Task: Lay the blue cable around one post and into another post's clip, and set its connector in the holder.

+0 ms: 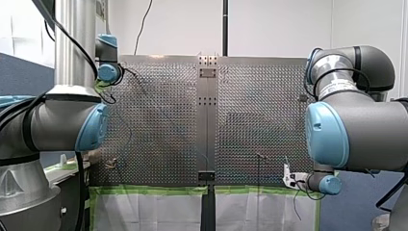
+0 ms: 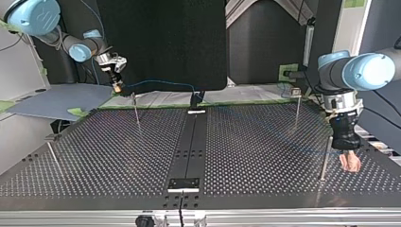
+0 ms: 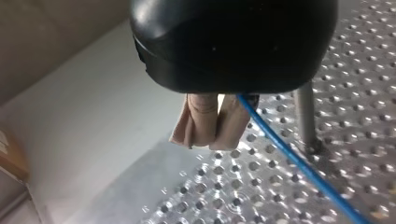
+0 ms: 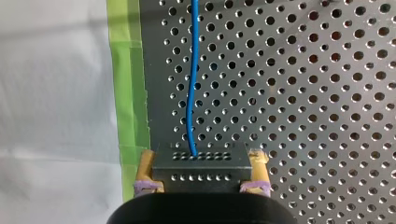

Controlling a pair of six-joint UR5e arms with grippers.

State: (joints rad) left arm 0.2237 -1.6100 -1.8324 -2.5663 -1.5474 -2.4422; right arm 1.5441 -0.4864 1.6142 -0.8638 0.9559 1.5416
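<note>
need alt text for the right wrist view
My right gripper is shut on a dark connector, yellow pads at its sides. The blue cable runs from it ahead over the perforated table, beside green tape.

Jaws on my left arm (image 2: 366, 71) point down, pressed together; those on my right arm (image 2: 87, 47) are clamped.

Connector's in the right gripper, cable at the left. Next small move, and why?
Probably swing my left gripper to carry the blue cable round the post beside it: the cable runs straight past that post, not yet bent around it, while my right gripper holds the connector.
</note>
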